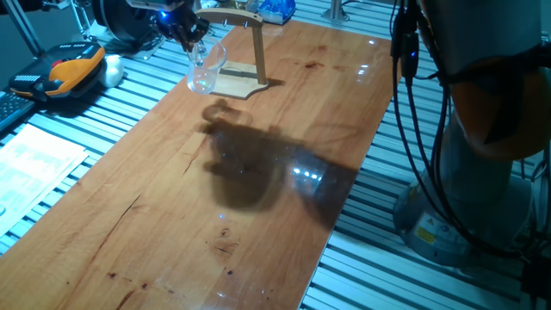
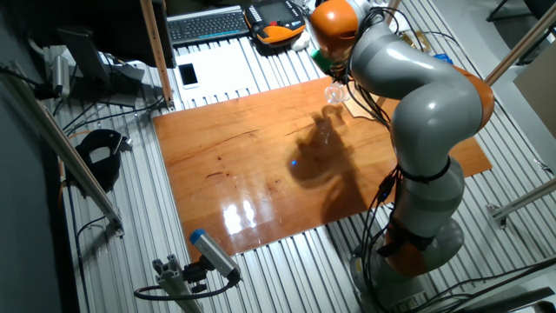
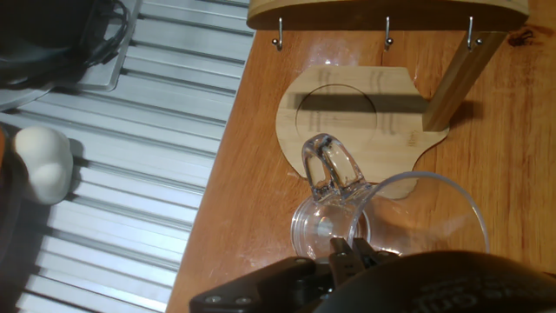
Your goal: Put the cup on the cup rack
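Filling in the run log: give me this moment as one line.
gripper: shut on cup | cup: lifted, handle toward rack | hooks: empty | phase: carrying to rack

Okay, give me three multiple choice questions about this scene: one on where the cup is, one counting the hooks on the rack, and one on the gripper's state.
1. Where is the cup?
A. Hanging from a hook
B. Held over the edge of the cup rack base
C. Lying on the metal slats

2. How many hooks does the hand view show under the rack's arm?
A. One
B. Three
C. Five

3. What is the gripper doing?
A. Open, away from the cup
B. Shut on the rack's post
C. Shut on the cup

Answers: 1 B, it hangs over the base's edge, handle toward the hooks. 2 B, three hooks show. 3 C, fingers pinch the rim.
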Available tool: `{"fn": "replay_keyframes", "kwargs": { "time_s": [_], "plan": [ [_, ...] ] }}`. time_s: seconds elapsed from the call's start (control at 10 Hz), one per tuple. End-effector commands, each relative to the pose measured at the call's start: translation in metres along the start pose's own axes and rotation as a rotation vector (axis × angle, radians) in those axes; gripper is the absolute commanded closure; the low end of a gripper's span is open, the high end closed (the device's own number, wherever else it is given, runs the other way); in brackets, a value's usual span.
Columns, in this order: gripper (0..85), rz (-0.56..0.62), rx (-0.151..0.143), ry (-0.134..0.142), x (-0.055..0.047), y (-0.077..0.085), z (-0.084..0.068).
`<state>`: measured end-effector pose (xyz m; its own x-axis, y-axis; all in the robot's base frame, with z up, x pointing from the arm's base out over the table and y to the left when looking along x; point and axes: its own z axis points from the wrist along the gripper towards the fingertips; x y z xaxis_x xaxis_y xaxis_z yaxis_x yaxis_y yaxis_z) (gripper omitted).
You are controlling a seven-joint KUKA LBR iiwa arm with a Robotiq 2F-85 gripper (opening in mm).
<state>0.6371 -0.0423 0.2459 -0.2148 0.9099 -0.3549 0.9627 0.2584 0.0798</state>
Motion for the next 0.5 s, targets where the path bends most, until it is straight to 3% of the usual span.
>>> {"fn": "replay_keyframes", "kwargs": {
  "time_s": [0.0,0.2,0.4],
  "plan": [
    [85.0,0.002,0.008,-0.008,-0.0003,0.0004,-0.0001],
    [85.0,0.023,0.008,-0.01,0.0,0.0039,0.0014],
    [85.0,0.023,0.005,-0.041,-0.0026,0.0055,0.0012]
  ]
}}
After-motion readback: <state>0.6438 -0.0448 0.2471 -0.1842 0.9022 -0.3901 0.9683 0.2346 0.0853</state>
